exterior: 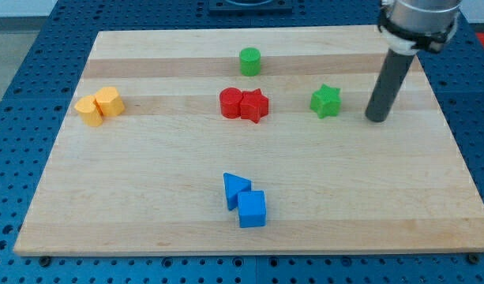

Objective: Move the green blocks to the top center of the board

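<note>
Eight small blocks sit on the pale wooden board (pixel 147 158), which rests on a blue perforated table (pixel 20 118). Two of them are green. One is a green cylinder (pixel 249 61), standing at the far side of the board close to the middle. The other is a green star (pixel 325 101), nearer and off to the right of the cylinder, well apart from it.

The arm carries no claw at all, only a straight dark rod coming down from the far right corner, so there is nothing to be apart or together. Its tip (pixel 377 118) rests on the board just to the right of the green star, with a narrow strip of bare wood showing between them, so the two are not touching.

Near the middle of the board a red cylinder (pixel 230 103) and a red star (pixel 254 105) sit pressed side by side, left of the green star. Far over on the left, two yellow blocks (pixel 100 106) huddle together, their shapes hard to make out. At the near side, a blue triangle (pixel 235 189) leans against a blue cube (pixel 252 209) just to its right and nearer.
</note>
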You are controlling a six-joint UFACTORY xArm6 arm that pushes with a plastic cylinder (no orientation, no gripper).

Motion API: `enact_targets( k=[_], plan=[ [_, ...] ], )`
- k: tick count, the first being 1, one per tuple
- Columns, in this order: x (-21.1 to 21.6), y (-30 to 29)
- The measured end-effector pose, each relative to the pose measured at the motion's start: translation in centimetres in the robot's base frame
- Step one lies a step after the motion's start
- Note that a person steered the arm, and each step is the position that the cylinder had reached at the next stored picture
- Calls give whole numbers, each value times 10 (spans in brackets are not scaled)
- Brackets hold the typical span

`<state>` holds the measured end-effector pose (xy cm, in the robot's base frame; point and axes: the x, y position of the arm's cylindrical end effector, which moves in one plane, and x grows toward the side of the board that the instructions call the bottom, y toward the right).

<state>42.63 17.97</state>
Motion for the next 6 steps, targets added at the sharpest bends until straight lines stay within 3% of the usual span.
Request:
enact_targets(
  k=[2, 6],
  plan=[
    [1, -37],
    [-68, -77]
  ],
)
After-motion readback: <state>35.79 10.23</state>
